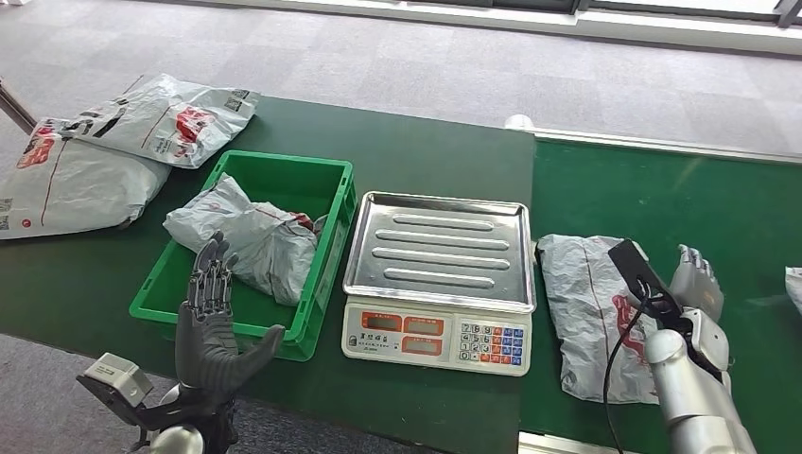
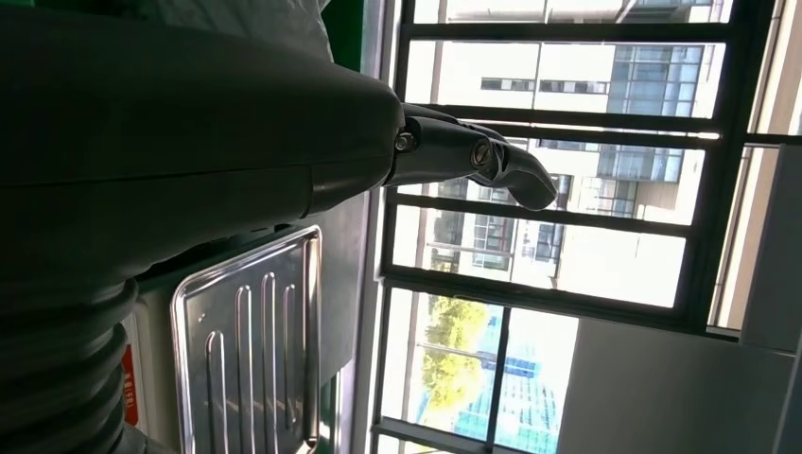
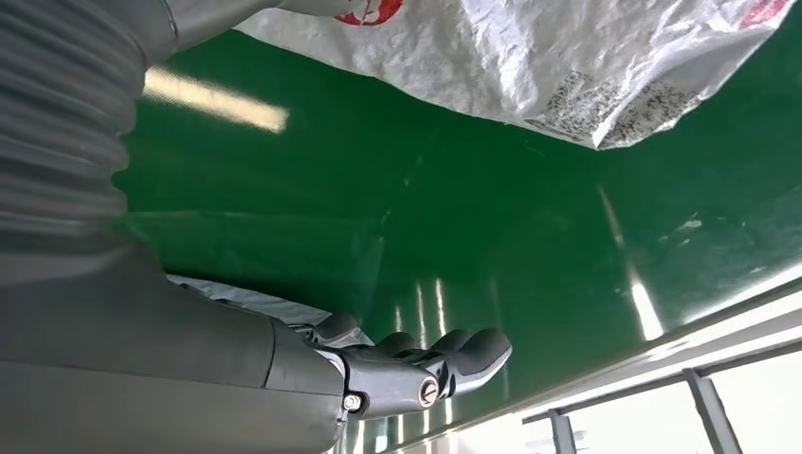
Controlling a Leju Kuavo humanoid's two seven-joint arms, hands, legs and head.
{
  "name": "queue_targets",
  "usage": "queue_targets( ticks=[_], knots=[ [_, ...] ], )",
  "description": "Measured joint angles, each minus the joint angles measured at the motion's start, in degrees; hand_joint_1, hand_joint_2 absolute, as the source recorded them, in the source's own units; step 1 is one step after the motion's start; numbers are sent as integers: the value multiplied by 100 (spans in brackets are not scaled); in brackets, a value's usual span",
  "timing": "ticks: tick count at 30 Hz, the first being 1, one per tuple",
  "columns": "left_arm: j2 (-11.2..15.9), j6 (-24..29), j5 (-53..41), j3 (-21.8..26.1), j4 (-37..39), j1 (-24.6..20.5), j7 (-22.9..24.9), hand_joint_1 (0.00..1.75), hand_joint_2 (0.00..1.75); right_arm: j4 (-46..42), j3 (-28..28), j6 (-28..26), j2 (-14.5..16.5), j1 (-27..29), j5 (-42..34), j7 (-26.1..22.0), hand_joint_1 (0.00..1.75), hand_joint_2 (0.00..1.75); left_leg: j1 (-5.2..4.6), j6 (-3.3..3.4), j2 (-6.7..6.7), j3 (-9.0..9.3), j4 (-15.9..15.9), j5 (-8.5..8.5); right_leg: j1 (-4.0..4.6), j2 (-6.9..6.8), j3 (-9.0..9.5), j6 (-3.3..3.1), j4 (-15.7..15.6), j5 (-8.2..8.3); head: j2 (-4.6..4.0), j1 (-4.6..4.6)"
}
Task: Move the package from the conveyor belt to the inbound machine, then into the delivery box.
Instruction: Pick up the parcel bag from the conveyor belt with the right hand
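Observation:
A crumpled grey package [image 1: 588, 307] with red print lies flat on the green conveyor belt [image 1: 662, 203], right of the scale. My right hand [image 1: 697, 282] hovers at the package's right edge, fingers straight and holding nothing; the right wrist view has its fingers [image 3: 416, 369] over the belt beside the package's edge [image 3: 227, 295]. The inbound machine is a scale with a bare steel tray [image 1: 440, 248]. My left hand [image 1: 212, 322] is raised, fingers spread, in front of the green delivery box [image 1: 326, 255], which holds one grey package [image 1: 248, 236].
Two more grey packages [image 1: 104, 151] lie on the dark green table at the far left. Another package's corner [image 1: 793, 287] shows at the belt's right edge, seen closer in the right wrist view [image 3: 530, 57]. The scale's keypad [image 1: 489, 342] faces me.

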Motion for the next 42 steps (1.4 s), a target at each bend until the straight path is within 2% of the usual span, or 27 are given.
queue_targets(
  ticks=[3, 5, 12, 13, 16, 17, 42],
  knots=[
    [3, -44, -5, -3, 22, -8, 20, 0, 175, 226, 12, 1025, -16, -36, 44, 196, 0, 175, 0, 2, 0, 1, 0, -1, 0, -1, 1, 1, 0, -1, 0, 0],
    [1, -55, -16, -4, 43, -10, 37, 0, 175, 384, 53, 1516, -19, -17, 148, 275, 0, 175, -1, 2, -5, -1, 0, -2, -1, -3, 1, 2, 0, -2, 0, 0],
    [-30, -55, -132, -49, 92, -28, 48, 0, 175, 474, 216, 2056, -15, -29, 343, 543, 2, 175, 0, 3, -15, 9, 1, -2, 0, -8, 14, 5, -1, -6, 0, 0],
    [-33, -55, -147, -63, 92, -29, 41, 0, 175, 443, 221, 2122, -16, -12, 335, 534, 27, 175, 0, 3, -16, 10, 1, -3, 0, -8, 15, 5, -1, -7, 0, 0],
    [-43, -63, -192, -95, 91, -48, 42, 0, 175, 331, 226, 2358, -19, 54, 278, 440, 156, 175, 0, 4, -18, 11, 1, -3, 0, -9, 18, 7, -2, -8, 0, 0],
    [-45, -69, -198, -98, 91, -63, 46, 0, 175, 313, 228, 2424, -20, 67, 256, 406, 175, 175, 0, 4, -18, 12, 1, -3, 0, -8, 18, 7, -2, -8, 0, 0],
    [-73, -92, -186, -98, 207, -186, 105, 0, 175, 394, 565, 2763, -212, 101, -94, -54, 175, 175, -4, 6, -26, 24, 2, -5, -4, -16, 34, 12, -3, -14, 0, 0]
  ],
)
